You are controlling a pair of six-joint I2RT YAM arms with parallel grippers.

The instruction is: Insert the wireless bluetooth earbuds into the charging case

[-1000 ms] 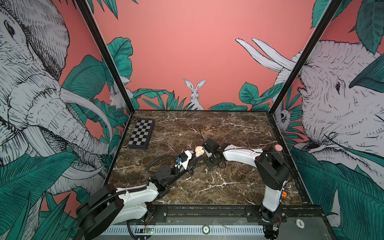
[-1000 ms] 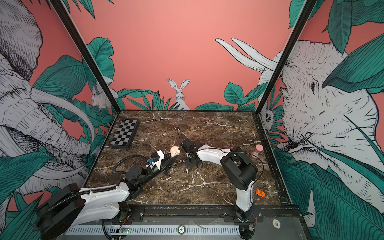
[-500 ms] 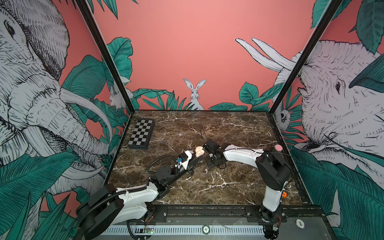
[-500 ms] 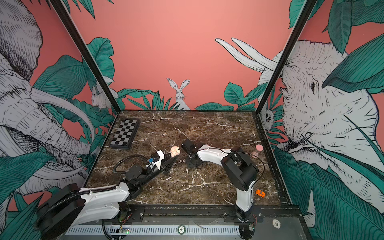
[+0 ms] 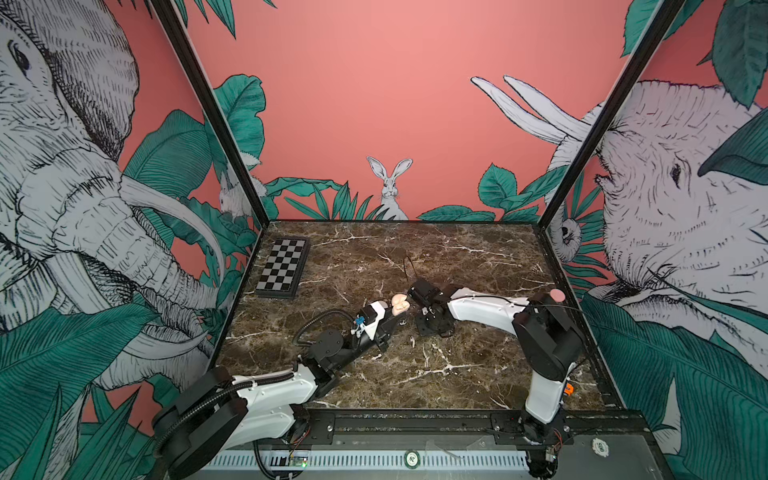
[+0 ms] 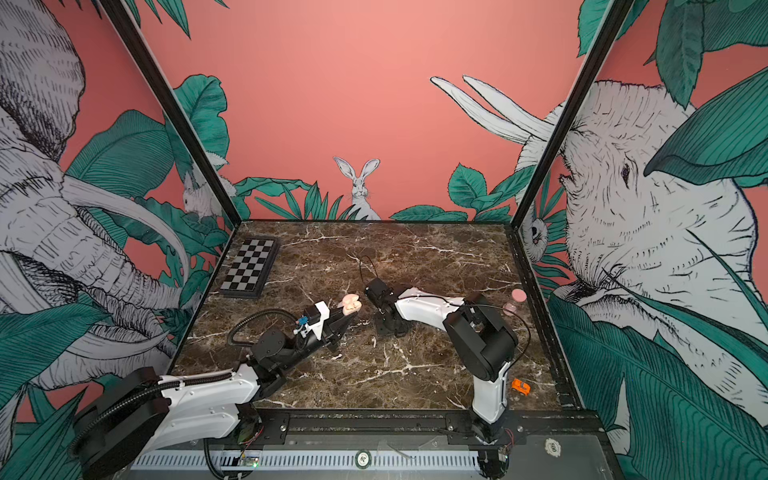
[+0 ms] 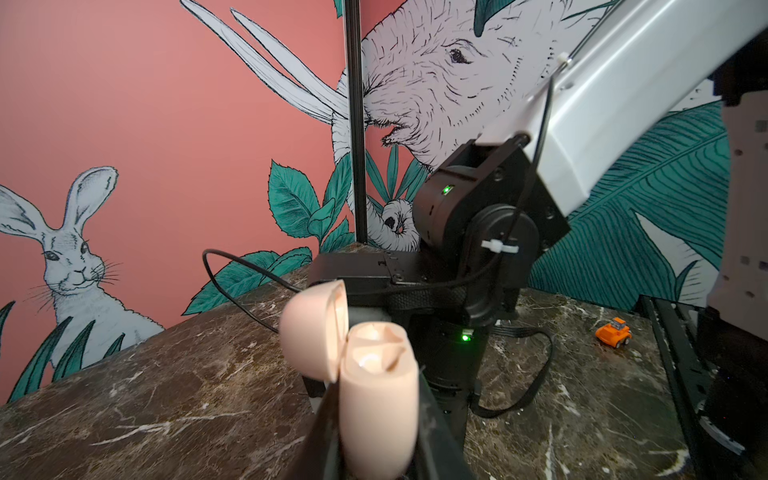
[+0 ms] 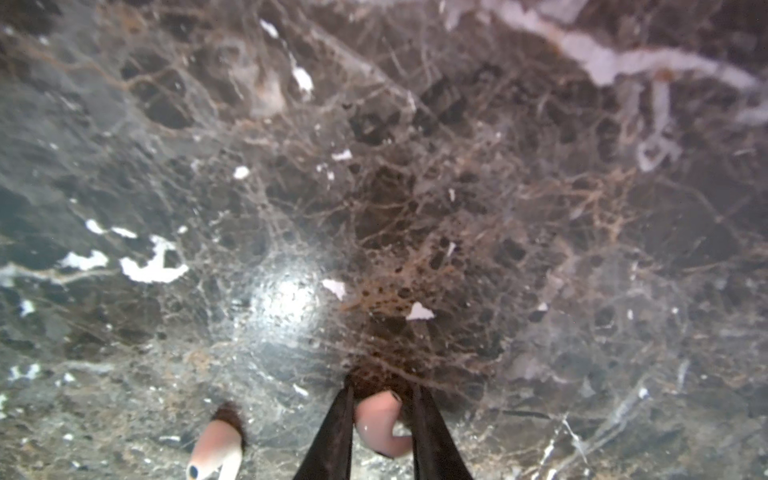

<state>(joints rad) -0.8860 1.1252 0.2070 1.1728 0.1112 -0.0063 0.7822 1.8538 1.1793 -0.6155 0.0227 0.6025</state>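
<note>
Grips a peach case [image 7: 376, 399] in the left jaws, closed tight on its lower body, lid end away from the wrist, above the bench [image 5: 478, 374] near the middle. Shows the lid [image 7: 311, 332] hinged open to one side and two wells exposed in the body, contents not clear. Points the right jaws straight down at the bench just beside the case, on its right in both top views. Sets those jaws narrow, one on each side of an earbud [image 8: 380, 424] lying on the marble, close against both its flanks; cannot tell whether pinched or merely touched. Shows a second earbud [image 8: 218, 451] flat on the bench just beside them, outside the gap, pinkish white with a dark spot at one end. Places a chessboard [image 5: 282, 273] at the far left of the bench, well apart from both arms. Places a pink-topped item [image 5: 557, 296] at the right edge, too small to identify, and an orange toy car [image 6: 520, 386] near the right arm's base.
</note>
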